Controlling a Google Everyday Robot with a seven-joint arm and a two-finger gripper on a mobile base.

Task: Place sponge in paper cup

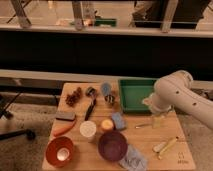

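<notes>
On your surface (150, 142), the hand (151, 103) hangs above the right side of the green tray (131, 90), toward the front right corner, fingers spread and empty. The sponge (118, 120) lies mid-surface, toward the left edge and the front from the hand, its long axis roughly front to back. The paper cup (88, 130) stands near it, further toward the left edge.

The blue-grey sponge (118, 120) is lying flat on the wooden table (146, 144), near the white paper cup (88, 130), which is standing upright.
</notes>
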